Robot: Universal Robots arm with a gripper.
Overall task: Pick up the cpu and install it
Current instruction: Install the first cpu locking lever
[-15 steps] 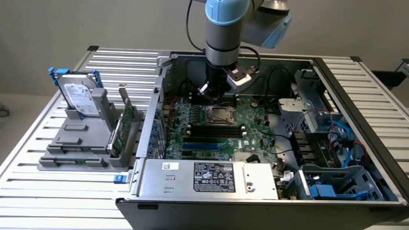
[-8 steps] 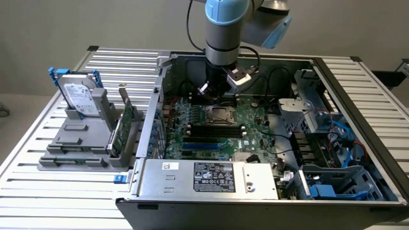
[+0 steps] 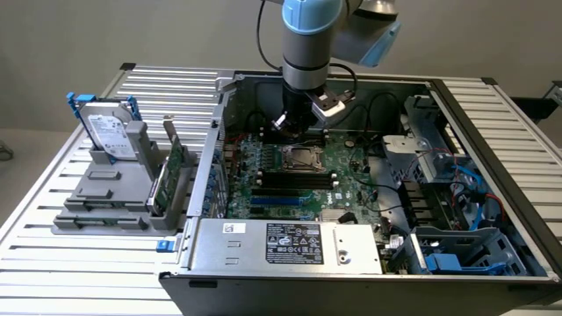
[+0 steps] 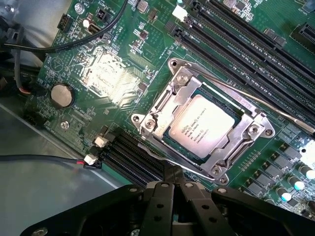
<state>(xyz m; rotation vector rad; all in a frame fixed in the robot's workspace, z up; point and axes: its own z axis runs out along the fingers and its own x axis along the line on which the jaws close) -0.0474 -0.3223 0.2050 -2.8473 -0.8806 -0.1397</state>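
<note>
The cpu, a silvery-white square chip, lies flat inside the metal-framed motherboard socket. In the exterior view the cpu sits in the middle of the green motherboard inside the open computer case. My gripper is shut with its black fingertips together and nothing between them, hovering just off one edge of the socket frame, close to the retaining lever. In the exterior view the gripper hangs from the arm just behind the socket, a little above the board.
Black memory slots run beside the socket. A coin battery and loose cables lie near it. A power supply fills the case front, a drive cage stands at the exterior view's right, and a hard drive rests on a grey stand outside.
</note>
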